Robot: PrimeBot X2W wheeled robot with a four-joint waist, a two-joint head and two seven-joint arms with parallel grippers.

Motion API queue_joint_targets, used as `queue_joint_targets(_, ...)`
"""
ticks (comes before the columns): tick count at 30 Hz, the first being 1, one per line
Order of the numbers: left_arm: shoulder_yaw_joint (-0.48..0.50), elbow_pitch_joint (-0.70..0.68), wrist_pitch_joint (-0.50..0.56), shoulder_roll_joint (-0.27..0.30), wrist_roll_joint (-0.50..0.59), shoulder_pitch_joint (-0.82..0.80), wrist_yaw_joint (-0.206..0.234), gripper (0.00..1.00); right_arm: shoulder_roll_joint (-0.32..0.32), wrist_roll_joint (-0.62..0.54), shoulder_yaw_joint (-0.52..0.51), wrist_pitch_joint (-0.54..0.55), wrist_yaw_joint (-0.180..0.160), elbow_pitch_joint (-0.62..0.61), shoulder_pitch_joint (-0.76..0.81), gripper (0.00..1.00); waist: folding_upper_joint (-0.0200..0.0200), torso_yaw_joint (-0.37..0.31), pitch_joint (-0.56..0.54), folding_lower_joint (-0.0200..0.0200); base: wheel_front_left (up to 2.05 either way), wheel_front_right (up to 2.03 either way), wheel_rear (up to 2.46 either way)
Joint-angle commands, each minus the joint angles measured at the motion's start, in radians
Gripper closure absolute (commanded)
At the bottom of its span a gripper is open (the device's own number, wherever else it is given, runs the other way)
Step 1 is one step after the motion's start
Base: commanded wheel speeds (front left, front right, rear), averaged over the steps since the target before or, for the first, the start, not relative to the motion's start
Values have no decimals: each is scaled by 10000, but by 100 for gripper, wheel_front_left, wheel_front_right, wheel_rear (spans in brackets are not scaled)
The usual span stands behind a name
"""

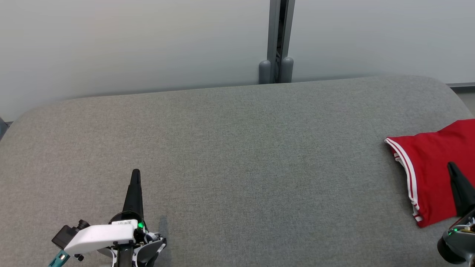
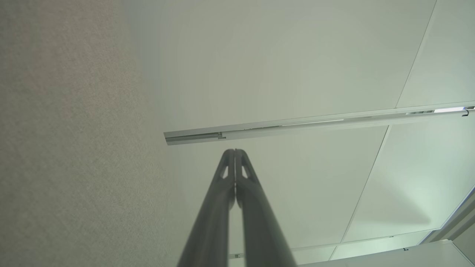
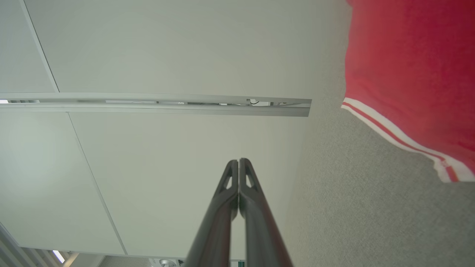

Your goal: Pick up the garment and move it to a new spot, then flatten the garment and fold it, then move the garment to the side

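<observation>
The left gripper (image 1: 136, 172) and the right gripper (image 1: 451, 165) had closed, empty jaws; the red garment (image 1: 430, 167) lay on the tabletop (image 1: 237, 148).

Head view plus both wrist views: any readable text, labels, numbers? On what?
White sticker at the base of the left gripper: dark print, too small to read.
Red garment: white stripes along the edge, no lettering visible.
So no legible text.

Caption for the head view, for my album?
Red garment at right on the grey surface; left gripper and right gripper shut.
</observation>
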Motion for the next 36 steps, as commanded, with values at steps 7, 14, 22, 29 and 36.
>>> queue_joint_targets(7,37,-5,3,23,-55,-152,-48,100,-13,-10,-11,59,0,1,-68,100,0,0,0,0,0,0,0)
queue_joint_targets(14,37,-5,2,23,-55,-152,-48,100,-12,-14,-13,62,0,1,-68,100,0,0,0,0,0,0,0)
queue_joint_targets(22,37,-5,2,24,-55,-152,-48,100,-10,-17,-17,65,0,0,-69,100,0,0,0,0,0,0,0)
queue_joint_targets(29,37,-6,2,24,-55,-152,-48,100,-9,-19,-21,49,0,0,-71,100,0,0,0,0,0,0,0)
queue_joint_targets(36,36,-6,2,24,-55,-152,-48,100,-8,-18,-23,50,0,0,-71,100,0,0,0,0,0,0,0)
